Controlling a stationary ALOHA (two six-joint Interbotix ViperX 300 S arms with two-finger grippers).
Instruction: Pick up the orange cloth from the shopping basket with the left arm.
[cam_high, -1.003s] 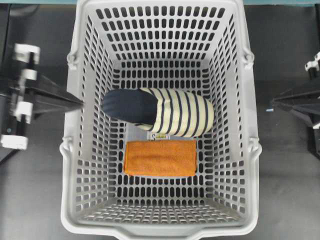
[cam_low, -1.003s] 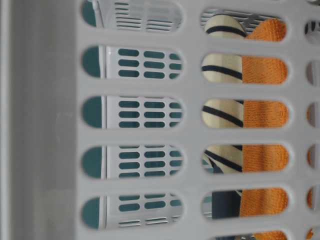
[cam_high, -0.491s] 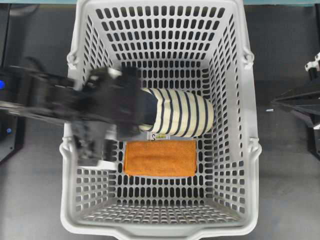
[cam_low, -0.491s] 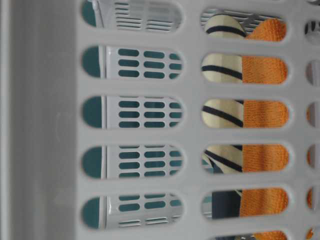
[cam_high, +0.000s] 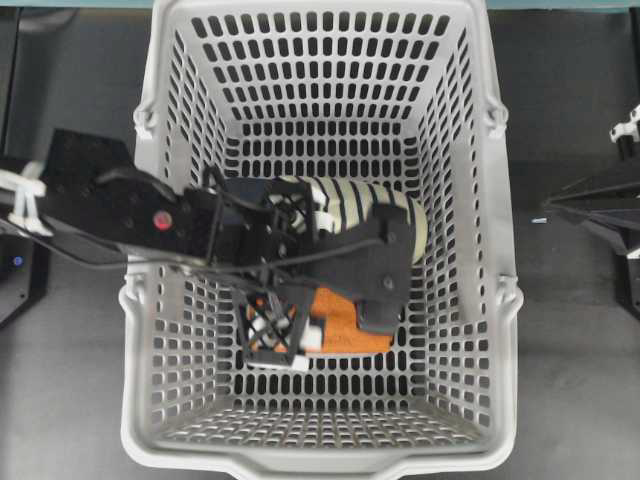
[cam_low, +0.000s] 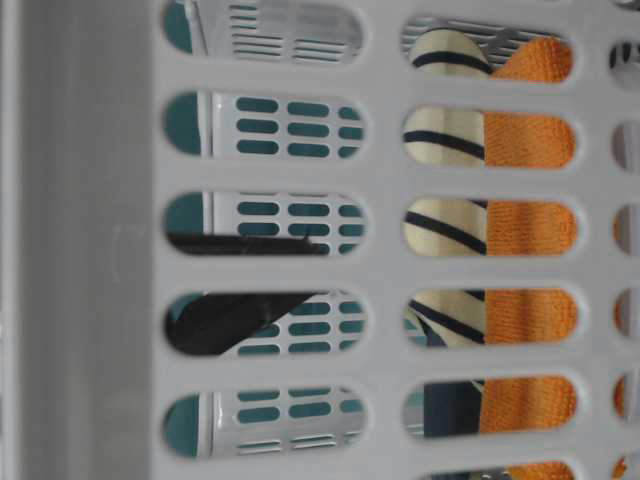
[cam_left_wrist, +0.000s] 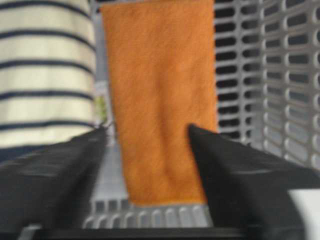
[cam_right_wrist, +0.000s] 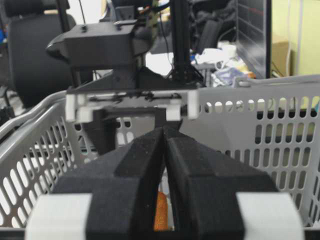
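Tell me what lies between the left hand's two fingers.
In the left wrist view, the fuzzy orange cloth lies on the slotted grey basket floor between the open fingers.

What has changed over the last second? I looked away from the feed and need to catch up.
The left arm swung from outside the basket in over its left wall and down, above the slipper. Its fingers opened and now flank the near end of the orange cloth, not yet gripping it. The cloth, slipper and basket stayed put; the right gripper kept still outside, shut.
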